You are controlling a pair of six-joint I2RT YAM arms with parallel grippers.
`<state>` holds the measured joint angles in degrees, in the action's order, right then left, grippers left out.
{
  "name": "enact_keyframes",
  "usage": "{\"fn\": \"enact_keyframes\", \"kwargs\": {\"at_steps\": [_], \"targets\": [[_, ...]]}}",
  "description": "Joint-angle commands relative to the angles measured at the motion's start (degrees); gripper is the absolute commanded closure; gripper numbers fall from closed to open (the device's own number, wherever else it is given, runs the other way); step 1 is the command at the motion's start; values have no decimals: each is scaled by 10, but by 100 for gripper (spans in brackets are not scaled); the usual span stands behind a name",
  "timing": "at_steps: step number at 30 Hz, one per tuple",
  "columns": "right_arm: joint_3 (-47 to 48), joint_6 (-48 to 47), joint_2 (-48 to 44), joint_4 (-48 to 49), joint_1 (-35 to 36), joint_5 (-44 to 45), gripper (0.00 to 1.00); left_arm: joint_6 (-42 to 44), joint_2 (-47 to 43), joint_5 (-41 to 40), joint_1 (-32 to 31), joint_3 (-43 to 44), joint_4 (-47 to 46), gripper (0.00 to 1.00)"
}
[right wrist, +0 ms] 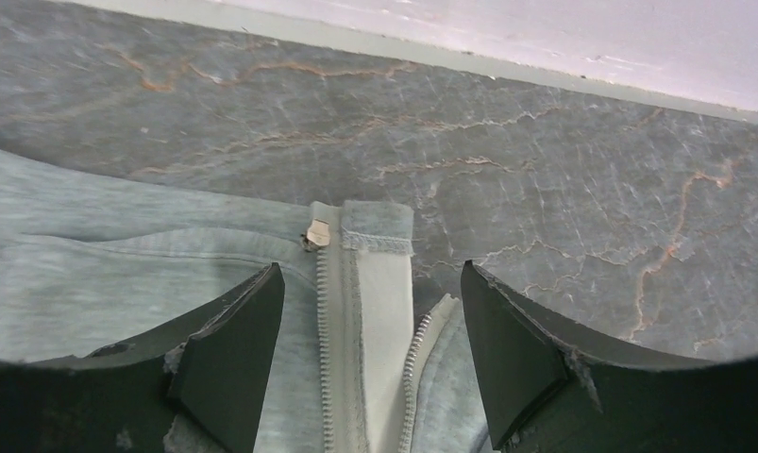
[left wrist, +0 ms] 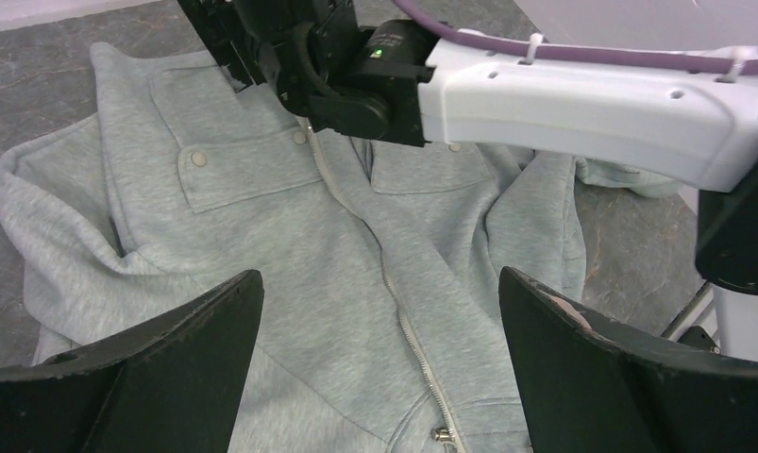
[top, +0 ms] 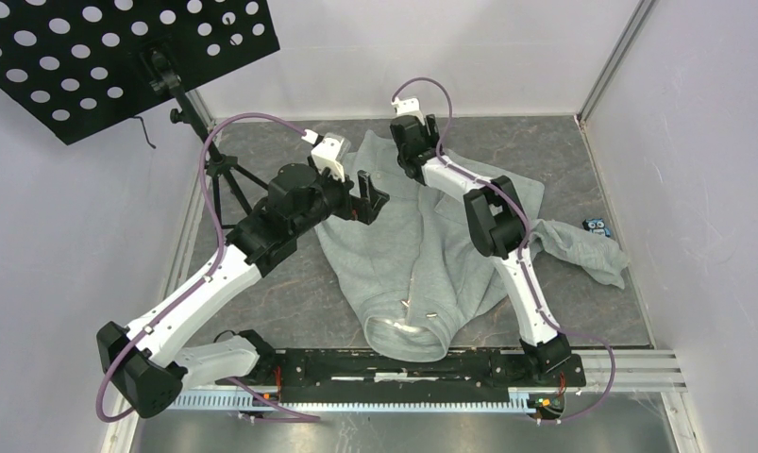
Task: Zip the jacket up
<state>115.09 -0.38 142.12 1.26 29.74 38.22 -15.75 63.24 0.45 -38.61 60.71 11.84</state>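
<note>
The light grey jacket (top: 422, 255) lies flat on the dark table, lighter collar lining toward the near edge. My left gripper (top: 373, 200) is open and empty, hovering over the jacket's left front. In the left wrist view (left wrist: 379, 278) the pale zipper strip (left wrist: 394, 302) runs between the fingers, past a small metal piece (left wrist: 441, 434), with flap pockets (left wrist: 243, 160) beyond. My right gripper (top: 414, 160) is open at the jacket's far edge. In the right wrist view (right wrist: 372, 269) its fingers straddle the zipper end (right wrist: 323, 311), whose two halves lie apart.
A black perforated stand (top: 120, 57) on a tripod (top: 224, 175) stands at the far left. One sleeve (top: 582, 250) trails right toward a small blue object (top: 597, 226). White walls close in on three sides. A black rail (top: 422, 363) runs along the near edge.
</note>
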Motion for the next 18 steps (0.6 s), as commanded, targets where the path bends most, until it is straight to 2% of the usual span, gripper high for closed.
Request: {"fn": "enact_keyframes", "kwargs": {"at_steps": [1,6,10,11,16,18], "targets": [[40,-34,27,5,9,68,26,-1,2,13,2,3,-27,0],[44,-47,43,9,13,99,34,3,0,4,1,3,-23,0],[43,-63,51,26,14,115,48,5,1,-2,1,3,-21,0],[45,-68,52,29,14,112,53,5,3,-2,2,3,-20,0],[27,-61,24,38,14,70,97,-5,16,-2,2,4,-17,0],[15,-59,-1,40,14,46,100,-9,20,-2,3,4,-18,0]]}}
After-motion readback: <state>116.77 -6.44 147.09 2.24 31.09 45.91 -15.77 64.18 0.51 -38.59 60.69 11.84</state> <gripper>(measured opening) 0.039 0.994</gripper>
